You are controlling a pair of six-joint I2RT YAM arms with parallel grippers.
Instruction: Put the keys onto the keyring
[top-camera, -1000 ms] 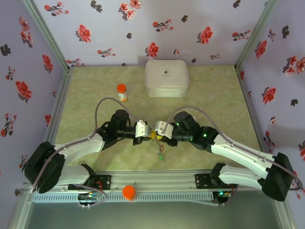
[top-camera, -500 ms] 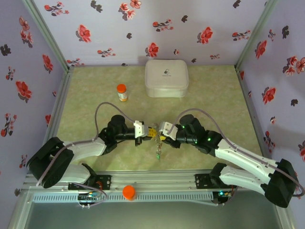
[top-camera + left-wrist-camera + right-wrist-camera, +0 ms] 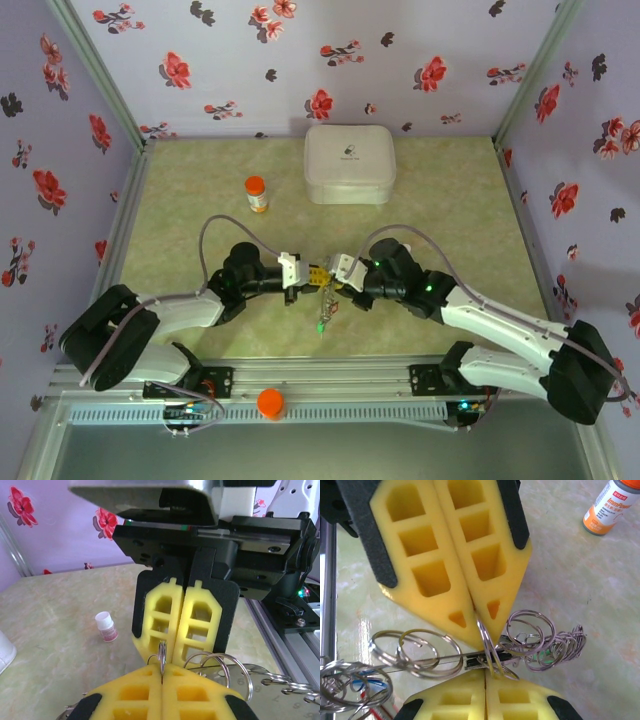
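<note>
My left gripper (image 3: 312,272) and right gripper (image 3: 336,276) meet tip to tip above the table's front middle. Both are shut on one small silver split ring (image 3: 162,656), also seen in the right wrist view as the split ring (image 3: 487,642). The keyring's flat metal plate, seen edge-on, runs across just above my right gripper (image 3: 485,674), with its dark clasp at the tips. More silver rings (image 3: 532,630) hang along it, with a blue tag (image 3: 365,685) and a green tag (image 3: 546,653). The keyring dangles under the grippers. The flat silver plate hangs at the right.
An orange-capped bottle (image 3: 257,193) stands at the back left and a white case (image 3: 349,163) at the back middle. A small white-capped vial (image 3: 106,626) sits on the mat beyond the grippers. An orange cap (image 3: 271,402) rests on the front rail.
The meeting grippers stayed about in place. The dangling keyring swung to the left. Both grippers stay shut.
</note>
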